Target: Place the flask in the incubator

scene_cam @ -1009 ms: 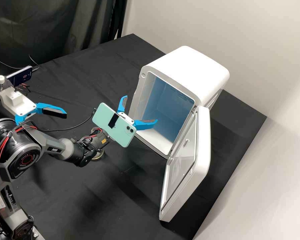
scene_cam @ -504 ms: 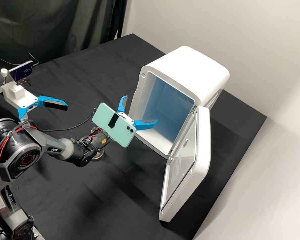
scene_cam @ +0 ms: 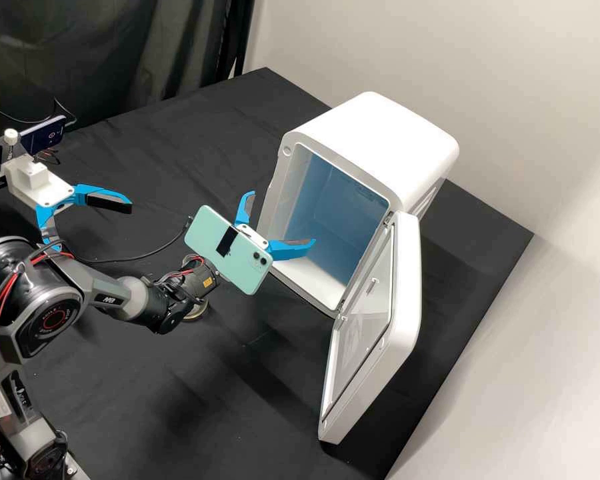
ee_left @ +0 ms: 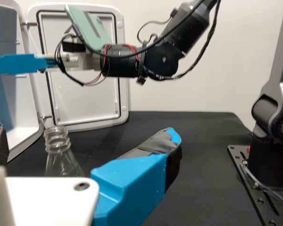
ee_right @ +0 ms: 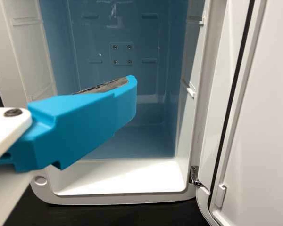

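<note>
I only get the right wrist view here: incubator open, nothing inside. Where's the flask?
Observer: The flask stands upright on the bench, outside the incubator.
Operator: Is anything holding it?
Observer: No. The left tool is open, apart from it.
Operator: And the other one?
Observer: The right tool is open and empty, in front of the incubator's opening.

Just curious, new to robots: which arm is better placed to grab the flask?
Probably left: the flask stands before its open jaws, while the right arm's empty jaws sit at the incubator opening.
</note>
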`<state>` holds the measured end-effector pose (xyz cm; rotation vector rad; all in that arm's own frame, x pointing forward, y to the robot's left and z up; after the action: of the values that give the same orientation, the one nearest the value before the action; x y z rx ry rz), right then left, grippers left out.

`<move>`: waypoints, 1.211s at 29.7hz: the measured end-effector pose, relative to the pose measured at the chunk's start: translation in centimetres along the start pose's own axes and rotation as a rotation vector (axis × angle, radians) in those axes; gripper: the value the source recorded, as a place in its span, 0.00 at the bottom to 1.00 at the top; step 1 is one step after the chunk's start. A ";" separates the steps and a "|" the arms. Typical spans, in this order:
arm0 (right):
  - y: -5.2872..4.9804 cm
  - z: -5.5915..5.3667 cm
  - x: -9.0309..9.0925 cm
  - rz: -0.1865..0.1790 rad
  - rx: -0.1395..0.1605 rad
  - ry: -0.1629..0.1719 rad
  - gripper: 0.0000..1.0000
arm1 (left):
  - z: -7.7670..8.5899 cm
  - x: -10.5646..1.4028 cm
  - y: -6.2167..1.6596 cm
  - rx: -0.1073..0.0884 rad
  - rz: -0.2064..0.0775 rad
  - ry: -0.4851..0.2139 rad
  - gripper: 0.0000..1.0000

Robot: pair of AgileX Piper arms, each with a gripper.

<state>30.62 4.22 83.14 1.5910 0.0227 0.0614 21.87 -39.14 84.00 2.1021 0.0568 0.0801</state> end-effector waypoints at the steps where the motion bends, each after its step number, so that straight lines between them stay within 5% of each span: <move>1: 0.0 0.0 0.0 0.000 0.000 0.000 1.00 | -0.1 -0.1 0.03 0.000 0.000 0.002 1.00; 11: 0.0 0.0 0.0 0.000 0.000 0.000 1.00 | -0.9 -1.7 -0.25 -0.019 -0.018 0.021 1.00; 20: 0.0 0.0 0.0 0.000 0.000 0.000 1.00 | -1.9 -4.1 0.33 -0.048 0.007 0.065 1.00; 30: 0.0 0.0 0.0 0.000 0.000 0.000 1.00 | -1.4 -5.5 -0.42 -0.025 -0.034 0.037 1.00; 36: 0.0 0.0 0.0 0.000 0.000 0.000 1.00 | -0.9 -6.1 0.17 -0.006 -0.009 0.010 1.00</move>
<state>30.62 4.22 83.14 1.5910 0.0227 0.0614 15.76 -38.86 84.42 2.0953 0.0719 0.0846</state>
